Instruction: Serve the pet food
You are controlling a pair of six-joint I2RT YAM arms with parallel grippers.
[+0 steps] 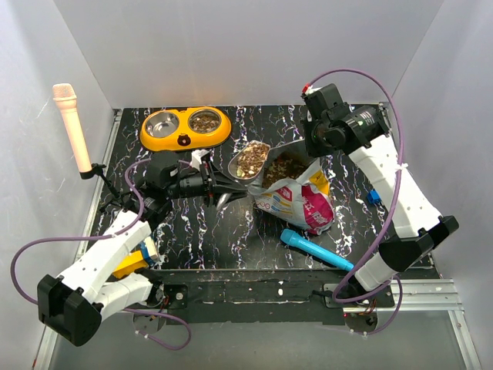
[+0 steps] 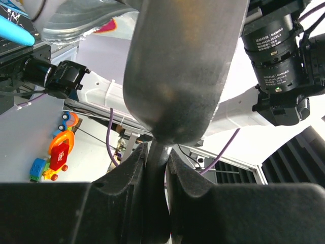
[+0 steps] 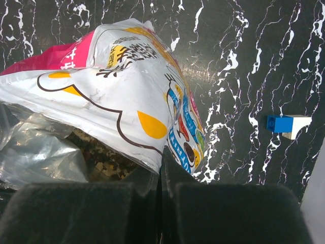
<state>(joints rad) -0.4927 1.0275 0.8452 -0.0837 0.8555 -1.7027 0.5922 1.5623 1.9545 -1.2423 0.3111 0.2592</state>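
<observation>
Marbled table: food pouch, bowl, toy microphone

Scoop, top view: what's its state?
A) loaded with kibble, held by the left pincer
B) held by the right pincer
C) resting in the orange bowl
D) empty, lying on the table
A: the scoop is heaped with kibble and its handle is clamped in the left pincer, next to the open pouch.
</observation>
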